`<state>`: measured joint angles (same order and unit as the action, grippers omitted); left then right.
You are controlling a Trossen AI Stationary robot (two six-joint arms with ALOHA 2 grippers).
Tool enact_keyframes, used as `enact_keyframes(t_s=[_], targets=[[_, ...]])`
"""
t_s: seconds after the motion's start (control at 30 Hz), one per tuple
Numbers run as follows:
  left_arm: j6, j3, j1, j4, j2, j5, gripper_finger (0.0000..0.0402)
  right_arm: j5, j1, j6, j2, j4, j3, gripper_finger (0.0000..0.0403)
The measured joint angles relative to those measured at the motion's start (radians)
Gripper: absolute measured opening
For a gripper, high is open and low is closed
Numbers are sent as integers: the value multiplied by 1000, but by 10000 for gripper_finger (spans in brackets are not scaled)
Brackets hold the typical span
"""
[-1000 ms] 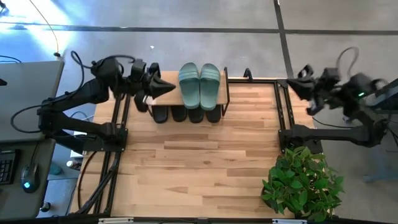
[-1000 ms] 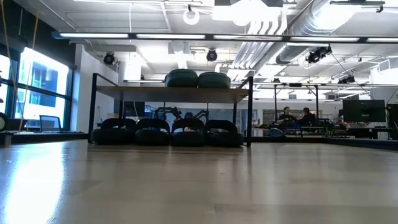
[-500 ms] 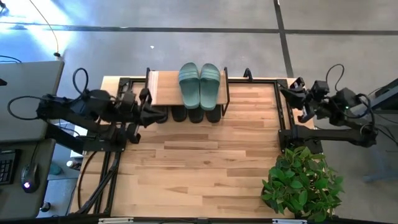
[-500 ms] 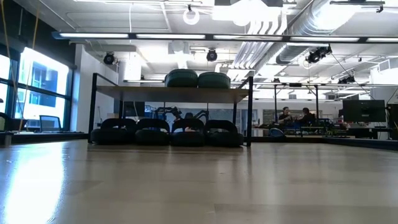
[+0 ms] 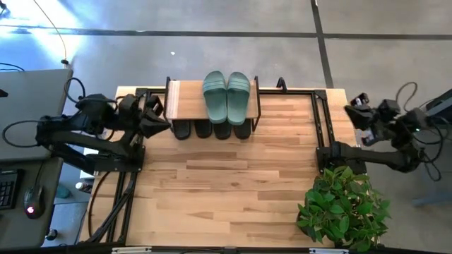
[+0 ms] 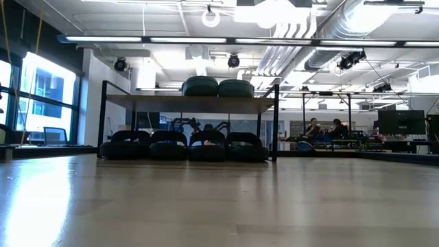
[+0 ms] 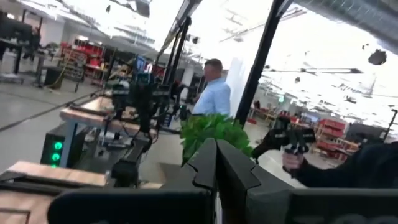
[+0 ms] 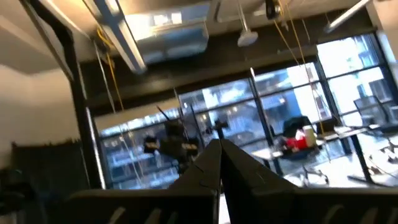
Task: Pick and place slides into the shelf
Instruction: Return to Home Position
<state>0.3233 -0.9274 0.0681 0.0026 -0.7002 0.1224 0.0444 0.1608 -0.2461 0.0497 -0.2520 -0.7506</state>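
Sage-green open-toe slide sandals (image 5: 227, 97), 2 of them, lie side by side and touching on the light wooden top board of the small black-framed shelf (image 5: 185, 99), toward the board's right end, leaving its left part bare. Under that board 4 black slide sandals (image 5: 212, 130) stand in a row on the pale wood-plank bench (image 5: 233, 190), their ends poking out past the board's front edge in the high view. The shelf stands against the bench's far edge, nearer the far-left corner than the far-right one. From the low view the green pair (image 6: 218, 87) shows as 2 rounded humps on top of the shelf (image 6: 192, 103), and the 4 black slides (image 6: 184, 146) fill the space between its thin black legs, resting on the bench (image 6: 219, 206). The left end effector (image 5: 161, 123) hangs at the bench's left edge near the far-left corner, just beside the shelf's left end and not touching it; its wrist view shows its dark fingers (image 7: 205, 167) pressed together with nothing between them. The right end effector (image 5: 352, 111) sits beyond the bench's right edge by the far-right corner, well apart from the shelf, its fingers (image 8: 210, 163) likewise closed on nothing. A leafy green potted plant (image 5: 342, 208) stands at the bench's near-right corner. A person in a light blue shirt (image 7: 211, 93) stands in the room beyond.
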Motion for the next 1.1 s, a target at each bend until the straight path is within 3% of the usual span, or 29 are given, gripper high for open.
enact_keyframes(t_s=[0.17,0.33,0.5,0.77,1.1], targets=[[22,1,135,-62,15,106,0,-48,0,-46,-43,-80,-20,0],[-24,12,215,-138,95,101,0,-44,1,-61,-35,-80,-29,0],[-50,80,213,-130,238,68,0,-30,2,-71,-45,-11,27,0],[-5,237,213,-105,453,15,0,-38,2,-115,-45,270,226,0],[17,367,213,-110,649,-39,0,-42,2,-205,-45,401,362,0]])
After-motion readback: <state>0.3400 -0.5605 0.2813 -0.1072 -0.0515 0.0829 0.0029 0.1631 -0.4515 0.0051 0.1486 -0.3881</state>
